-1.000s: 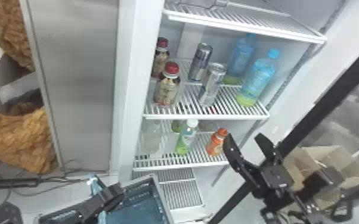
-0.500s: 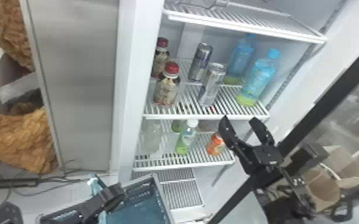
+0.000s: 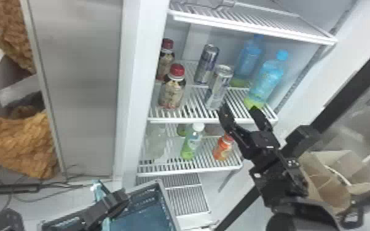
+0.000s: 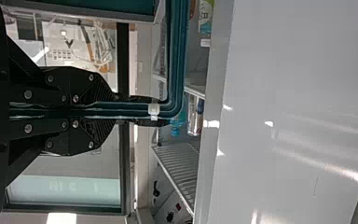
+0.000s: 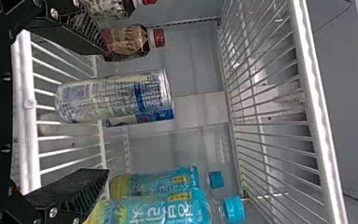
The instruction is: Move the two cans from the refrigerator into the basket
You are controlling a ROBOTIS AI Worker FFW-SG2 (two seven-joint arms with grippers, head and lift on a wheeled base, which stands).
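Since the earlier frames, my right gripper (image 3: 239, 109) has risen from beside the lower shelf (image 3: 190, 171) to the front edge of the middle shelf (image 3: 190, 119). Both cans stand upright on that middle shelf in the refrigerator (image 3: 130, 92): the front can (image 3: 219, 87) is nearer me, and the back can (image 3: 206, 64) is behind it, a little to the left. My right fingers are spread wide with nothing between them, near the foot of the front can; the right wrist view has that can ahead, between the lines of the two fingers.

To the left of the cans are two brown bottles (image 3: 172, 89) with red caps, one behind the other, and to the right two blue bottles (image 3: 267, 78). Below, on the lower shelf, I see a green bottle (image 3: 190, 142) and an orange bottle (image 3: 222, 149). Lower left, my left gripper (image 3: 120, 199) is at the basket (image 3: 166, 199), its fingers closed on the teal handle (image 4: 175, 56). Off to the right sits an open cardboard box (image 3: 325, 175).
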